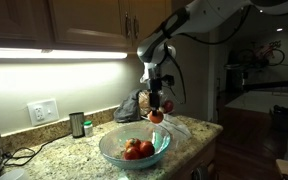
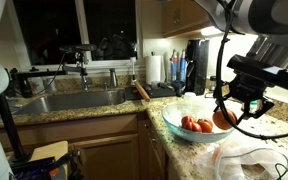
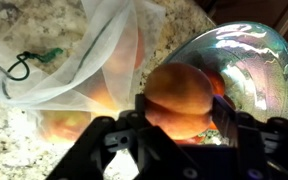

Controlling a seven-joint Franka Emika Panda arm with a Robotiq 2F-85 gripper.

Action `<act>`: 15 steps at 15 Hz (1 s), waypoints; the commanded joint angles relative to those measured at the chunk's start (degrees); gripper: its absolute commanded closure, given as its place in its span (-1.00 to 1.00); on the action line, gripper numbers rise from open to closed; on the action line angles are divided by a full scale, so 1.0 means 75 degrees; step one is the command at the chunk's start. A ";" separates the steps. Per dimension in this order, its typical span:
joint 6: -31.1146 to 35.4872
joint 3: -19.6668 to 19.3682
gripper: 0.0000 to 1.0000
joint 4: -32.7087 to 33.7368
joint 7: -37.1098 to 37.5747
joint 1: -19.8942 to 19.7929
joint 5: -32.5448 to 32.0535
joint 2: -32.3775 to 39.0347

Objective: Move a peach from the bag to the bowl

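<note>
My gripper [image 3: 180,120] is shut on a peach [image 3: 180,92] and holds it in the air at the rim of the clear glass bowl [image 3: 259,60]. The held peach also shows in both exterior views [image 1: 156,116] [image 2: 222,120], just above the bowl's edge. The bowl [image 1: 114,152] [image 2: 174,125] holds a few tomatoes [image 1: 136,150] [image 2: 196,125]. The clear mesh bag [image 3: 79,60] lies on the granite counter beside the bowl with more peaches [image 3: 69,122] inside; it shows in both exterior views [image 1: 132,107] [image 2: 249,160].
A green twist tie [image 3: 29,63] lies on the bag. A small can [image 1: 77,124] and a wall outlet [image 1: 44,111] stand at the counter's back. A sink [image 2: 74,100], faucet and paper towel roll [image 2: 155,68] are farther along.
</note>
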 commanded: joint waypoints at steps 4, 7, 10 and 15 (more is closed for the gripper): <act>-0.0063 0.0252 0.19 0.0278 -0.0246 -0.0060 0.0106 0.0199; -0.0076 0.0337 0.19 0.0327 -0.0296 -0.0026 0.0091 0.0254; -0.0095 0.0385 0.19 0.0362 -0.0333 -0.0025 0.0089 0.0313; -0.0003 0.0371 0.19 0.0345 -0.0299 -0.0022 0.0033 0.0451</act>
